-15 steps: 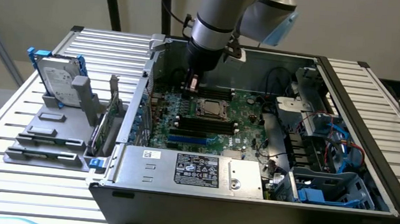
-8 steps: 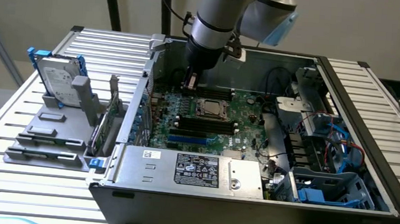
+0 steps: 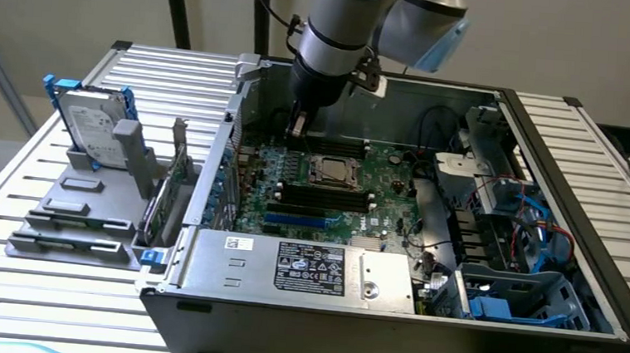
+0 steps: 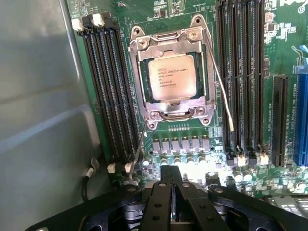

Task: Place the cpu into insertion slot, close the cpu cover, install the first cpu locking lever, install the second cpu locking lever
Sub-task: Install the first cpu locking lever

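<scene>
The cpu (image 4: pixel 172 77), a square silver-beige chip, lies flat in its insertion slot on the green motherboard (image 3: pixel 334 171). The cpu cover (image 4: pixel 171 44), a silvery frame, lies down around it with the chip showing through its window. Two thin wire locking levers stick out from the socket, one (image 4: pixel 220 82) along one side and one (image 4: pixel 139 149) slanting from a near corner toward my gripper. My gripper (image 4: pixel 172 169) is shut and holds nothing, a short way off the socket. In the exterior view the gripper (image 3: pixel 296 132) hangs just behind and to the left of the socket.
Black memory slots (image 4: pixel 108 91) (image 4: pixel 240 72) flank the socket. The grey case wall (image 4: pixel 33 96) stands close beside the gripper. A power supply (image 3: pixel 298 267) fills the case front, and cables and a blue drive cage (image 3: pixel 518 295) sit at the exterior view's right. A hard drive (image 3: pixel 91 127) stands outside on the slatted table.
</scene>
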Robot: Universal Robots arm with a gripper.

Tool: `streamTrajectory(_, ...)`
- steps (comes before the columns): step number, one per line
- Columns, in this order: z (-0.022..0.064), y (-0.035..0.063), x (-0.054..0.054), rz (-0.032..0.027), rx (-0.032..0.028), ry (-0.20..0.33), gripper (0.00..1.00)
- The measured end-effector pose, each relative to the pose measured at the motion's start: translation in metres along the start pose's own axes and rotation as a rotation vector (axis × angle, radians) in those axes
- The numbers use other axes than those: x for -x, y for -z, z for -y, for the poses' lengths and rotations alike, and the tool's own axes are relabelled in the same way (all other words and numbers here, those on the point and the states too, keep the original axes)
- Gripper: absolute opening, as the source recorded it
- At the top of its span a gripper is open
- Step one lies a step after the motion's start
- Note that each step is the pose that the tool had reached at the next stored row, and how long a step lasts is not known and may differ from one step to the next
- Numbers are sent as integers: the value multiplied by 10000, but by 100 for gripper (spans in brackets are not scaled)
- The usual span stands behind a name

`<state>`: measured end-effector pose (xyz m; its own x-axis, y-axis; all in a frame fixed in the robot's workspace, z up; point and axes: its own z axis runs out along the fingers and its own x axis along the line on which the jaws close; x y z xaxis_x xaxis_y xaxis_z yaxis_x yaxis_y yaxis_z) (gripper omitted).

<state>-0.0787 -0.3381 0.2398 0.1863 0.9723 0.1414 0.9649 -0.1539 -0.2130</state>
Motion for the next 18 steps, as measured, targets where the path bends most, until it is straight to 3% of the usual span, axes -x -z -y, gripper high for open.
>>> streamTrajectory(18,83,29,8,-1176,-184,-1099,11)
